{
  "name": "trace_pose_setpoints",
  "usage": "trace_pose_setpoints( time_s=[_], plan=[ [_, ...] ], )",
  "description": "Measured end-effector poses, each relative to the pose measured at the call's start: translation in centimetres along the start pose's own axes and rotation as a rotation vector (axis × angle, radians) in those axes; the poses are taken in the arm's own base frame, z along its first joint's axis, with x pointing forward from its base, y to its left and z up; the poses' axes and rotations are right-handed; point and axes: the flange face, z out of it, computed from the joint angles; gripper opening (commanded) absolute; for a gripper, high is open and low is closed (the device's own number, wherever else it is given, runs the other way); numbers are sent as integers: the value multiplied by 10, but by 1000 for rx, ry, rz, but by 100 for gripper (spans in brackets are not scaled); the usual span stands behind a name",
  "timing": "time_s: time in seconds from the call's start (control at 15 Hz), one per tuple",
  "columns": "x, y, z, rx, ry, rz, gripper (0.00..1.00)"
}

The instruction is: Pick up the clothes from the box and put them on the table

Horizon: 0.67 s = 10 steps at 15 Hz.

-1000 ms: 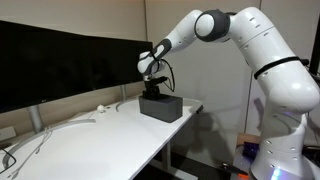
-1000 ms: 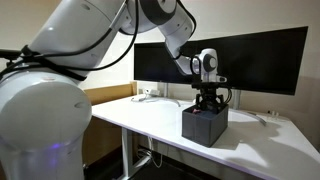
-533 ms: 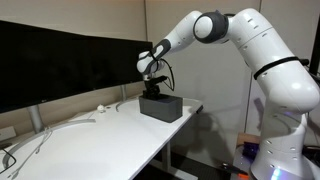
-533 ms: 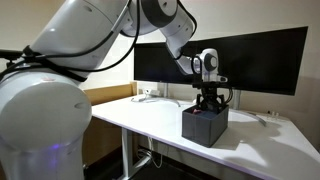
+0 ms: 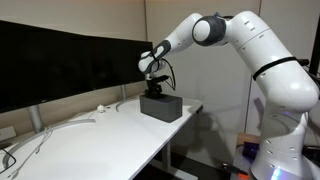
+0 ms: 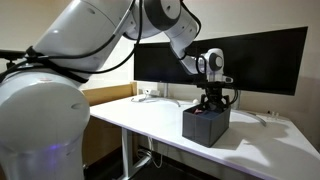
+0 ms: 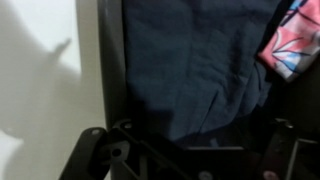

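Gripper [image 6: 212,99], jaws apart, hovers over the box [image 6: 203,128]; the wrist view and the second exterior view show the clothes [image 7: 195,60] inside.

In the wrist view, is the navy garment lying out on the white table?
No, the navy garment lies inside the box, beside the pink patterned garment.

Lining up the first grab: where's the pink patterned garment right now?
In the wrist view the pink patterned garment sits at the upper right, inside the box, tucked against the navy garment.
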Motion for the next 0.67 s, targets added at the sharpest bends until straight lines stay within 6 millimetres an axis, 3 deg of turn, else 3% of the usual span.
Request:
trace_pose_setpoints(
  time_s=[0.2,0.4,0.47,0.67],
  plan=[
    [4,5,14,-4,-18,9,100],
    [8,7,14,-5,-24,13,100],
    [9,7,14,-5,-29,12,81],
    [11,6,12,-9,-35,10,61]
  ],
)
